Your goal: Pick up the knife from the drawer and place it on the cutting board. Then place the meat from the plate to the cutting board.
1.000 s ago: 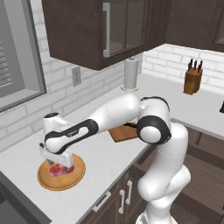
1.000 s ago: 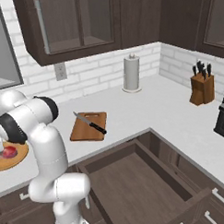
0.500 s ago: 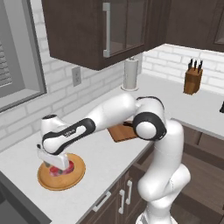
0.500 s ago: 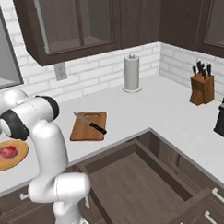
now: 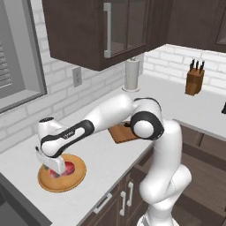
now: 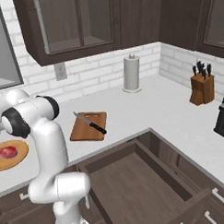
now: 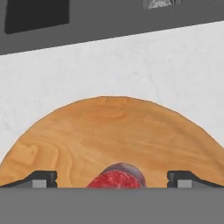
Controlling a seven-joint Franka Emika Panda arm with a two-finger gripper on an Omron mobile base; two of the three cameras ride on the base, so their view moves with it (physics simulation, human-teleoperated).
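The round light-tan plate (image 5: pixel 76 178) lies at the counter's left end with the red-pink meat (image 5: pixel 67 168) on it. My gripper (image 5: pixel 55 169) hangs just over the plate, open, pointing down at the meat. In the hand view the meat (image 7: pixel 116 178) lies between my two fingertips (image 7: pixel 43 179), above the plate (image 7: pixel 109 131); contact is unclear. The brown cutting board (image 6: pixel 87 129) sits mid-counter with the knife (image 6: pixel 90 123) lying across it. From the right base view, the plate (image 6: pixel 20 156) and meat (image 6: pixel 6 152) show beside the arm.
An open, empty drawer (image 6: pixel 135 186) juts out below the counter in front of the board. A paper towel roll (image 6: pixel 131 73) stands by the back wall and a knife block (image 6: pixel 201 85) in the right corner. Dark cabinets hang overhead.
The hand has shifted left over the plate, the open fingers still above the meat. Board and knife have not moved.
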